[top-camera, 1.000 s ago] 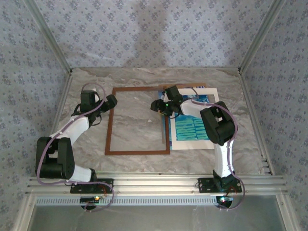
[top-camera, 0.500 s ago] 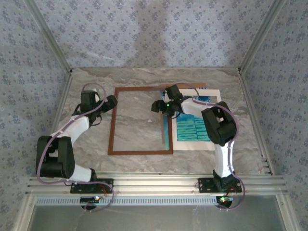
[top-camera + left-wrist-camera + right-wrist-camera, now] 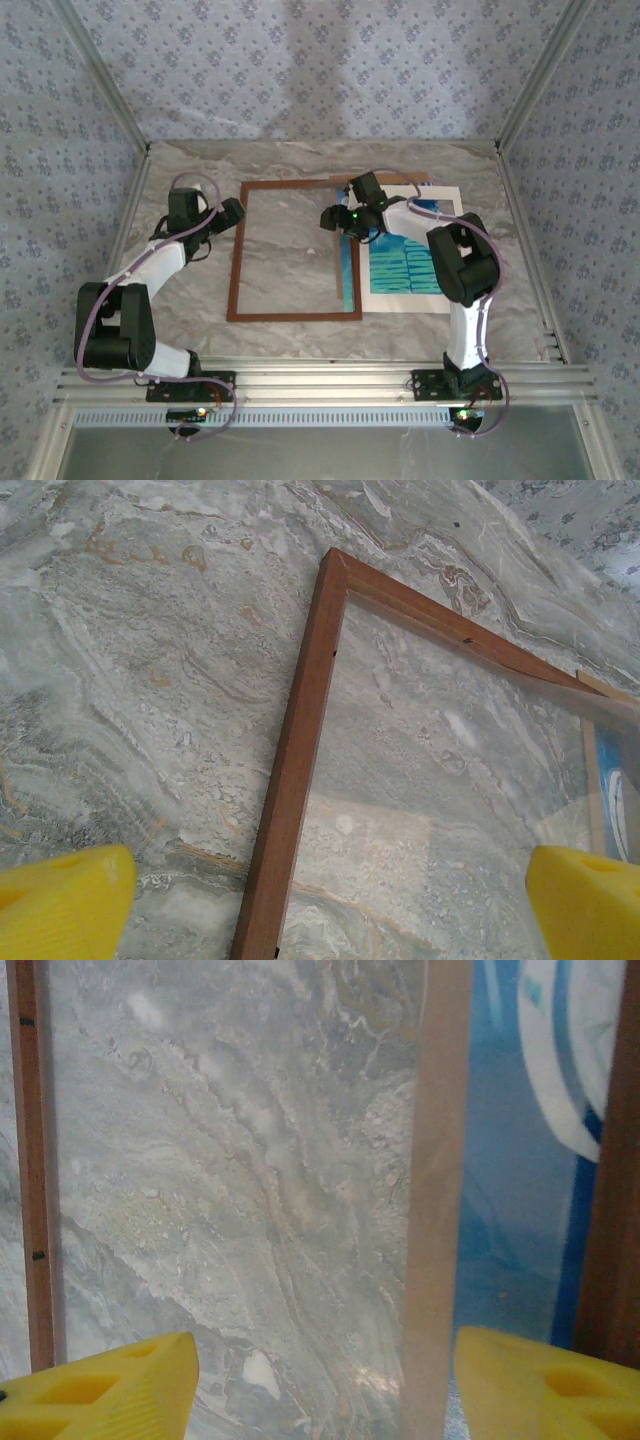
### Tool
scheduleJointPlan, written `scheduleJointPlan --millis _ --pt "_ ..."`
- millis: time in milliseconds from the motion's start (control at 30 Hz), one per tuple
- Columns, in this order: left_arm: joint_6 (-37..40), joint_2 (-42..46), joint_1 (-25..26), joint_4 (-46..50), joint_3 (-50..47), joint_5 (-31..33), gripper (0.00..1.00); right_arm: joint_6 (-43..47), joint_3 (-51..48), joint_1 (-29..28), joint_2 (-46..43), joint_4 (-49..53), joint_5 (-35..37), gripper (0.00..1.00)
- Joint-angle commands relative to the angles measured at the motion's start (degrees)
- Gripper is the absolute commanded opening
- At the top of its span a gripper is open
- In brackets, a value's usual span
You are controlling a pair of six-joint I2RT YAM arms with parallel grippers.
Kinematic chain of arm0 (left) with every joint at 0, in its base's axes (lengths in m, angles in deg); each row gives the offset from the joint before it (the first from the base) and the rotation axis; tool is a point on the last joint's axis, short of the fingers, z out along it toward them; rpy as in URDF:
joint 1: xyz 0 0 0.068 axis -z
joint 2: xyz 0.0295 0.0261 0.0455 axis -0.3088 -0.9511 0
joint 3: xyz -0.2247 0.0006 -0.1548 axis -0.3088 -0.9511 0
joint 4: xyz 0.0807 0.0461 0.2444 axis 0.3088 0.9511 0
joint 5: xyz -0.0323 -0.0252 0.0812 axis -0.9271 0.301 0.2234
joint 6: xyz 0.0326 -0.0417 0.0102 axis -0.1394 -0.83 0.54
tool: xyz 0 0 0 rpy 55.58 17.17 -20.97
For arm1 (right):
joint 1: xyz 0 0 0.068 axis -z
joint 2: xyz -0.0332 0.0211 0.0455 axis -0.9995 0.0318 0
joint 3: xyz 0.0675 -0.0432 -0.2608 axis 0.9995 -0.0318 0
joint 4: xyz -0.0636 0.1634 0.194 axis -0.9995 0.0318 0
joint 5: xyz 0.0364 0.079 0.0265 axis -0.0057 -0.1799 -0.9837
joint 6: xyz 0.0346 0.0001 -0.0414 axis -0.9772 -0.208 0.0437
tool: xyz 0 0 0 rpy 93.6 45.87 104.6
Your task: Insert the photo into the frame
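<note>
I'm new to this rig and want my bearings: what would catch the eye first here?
The reddish-brown wooden frame lies flat mid-table, its right side overlapping the blue-teal photo and its white mat. The left gripper hovers open by the frame's far-left corner, and the right gripper is open near its right rail.

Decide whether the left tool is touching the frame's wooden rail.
Apart. In the left wrist view the frame's rail passes between the fingers of the left tool, with clear gaps either side.

Below my right gripper (image 3: 333,218), the frame's (image 3: 295,316) right side lies over the photo's (image 3: 400,268) left edge; its far left corner lies just ahead of my left gripper (image 3: 234,211).
</note>
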Motion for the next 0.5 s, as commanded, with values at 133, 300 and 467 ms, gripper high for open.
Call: scheduleJointPlan --millis 133,300,467 --pt "1.06 -0.4 0.31 -0.35 1.24 0.66 1.0 1.81 -1.99 1.83 -3.52 2.48 0.78 0.7" --pt "0.99 -0.38 0.31 -0.22 1.2 0.69 1.0 3.05 -3.41 3.57 -6.16 3.92 1.05 0.71" --pt "0.7 -0.49 0.34 -0.12 1.18 0.3 1.0 5.62 -5.62 5.24 -10.37 5.16 3.04 0.71"
